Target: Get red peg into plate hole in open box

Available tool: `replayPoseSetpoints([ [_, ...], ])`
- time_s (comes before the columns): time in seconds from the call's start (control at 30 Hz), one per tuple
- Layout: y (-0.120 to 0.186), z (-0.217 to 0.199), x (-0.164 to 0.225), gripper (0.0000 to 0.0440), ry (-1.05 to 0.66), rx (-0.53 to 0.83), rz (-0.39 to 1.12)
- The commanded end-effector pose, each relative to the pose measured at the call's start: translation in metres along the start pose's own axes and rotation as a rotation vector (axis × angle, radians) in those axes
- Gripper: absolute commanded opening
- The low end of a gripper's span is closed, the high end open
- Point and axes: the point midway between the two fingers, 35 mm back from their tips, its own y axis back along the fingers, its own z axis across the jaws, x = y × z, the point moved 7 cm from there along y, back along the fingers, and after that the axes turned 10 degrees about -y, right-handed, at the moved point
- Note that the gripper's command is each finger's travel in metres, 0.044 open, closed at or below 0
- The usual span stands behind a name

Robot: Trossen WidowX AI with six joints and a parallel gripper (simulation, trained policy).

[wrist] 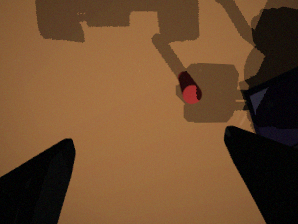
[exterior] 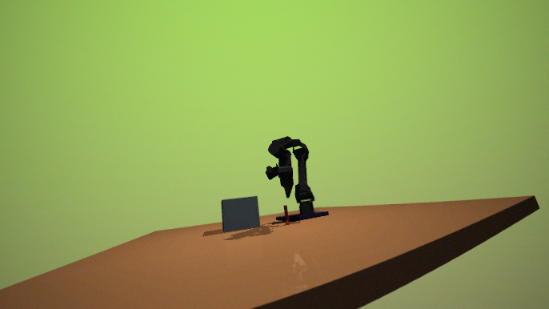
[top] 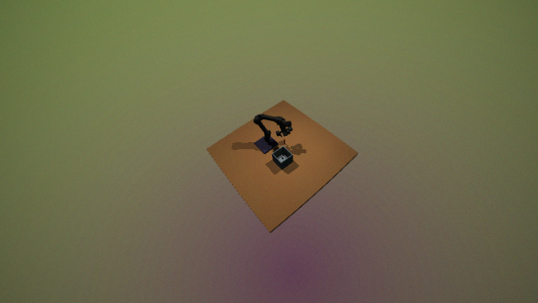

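Note:
The red peg stands upright on the table, between the arm's base and the box. My gripper is open and empty, fingers pointing down above the peg's height. In the wrist view the peg is ahead of the fingertips, right of the middle between them and nearer the right finger. The open grey-blue box stands beside the peg. A light plate shows at its bottom in the top view, with a small dark spot; the exterior view shows only the outer walls.
The arm's dark blue base plate lies close to the peg, at the right edge of the wrist view. Shadows of the arm and box fall on the orange-brown table. The box walls stand up from the table.

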Motion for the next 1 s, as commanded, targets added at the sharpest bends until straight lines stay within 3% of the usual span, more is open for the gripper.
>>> replayPoseSetpoints([
  [0.0, 0.0, -0.002, -0.006, 0.044, -0.117, 0.021, 0.01],
  [0.4, -0.008, -0.013, -0.02, 0.044, -0.467, 0.109, 0.048],
  [0.97, -0.054, -0.027, -0.023, 0.044, -0.693, 0.197, 0.101],
])
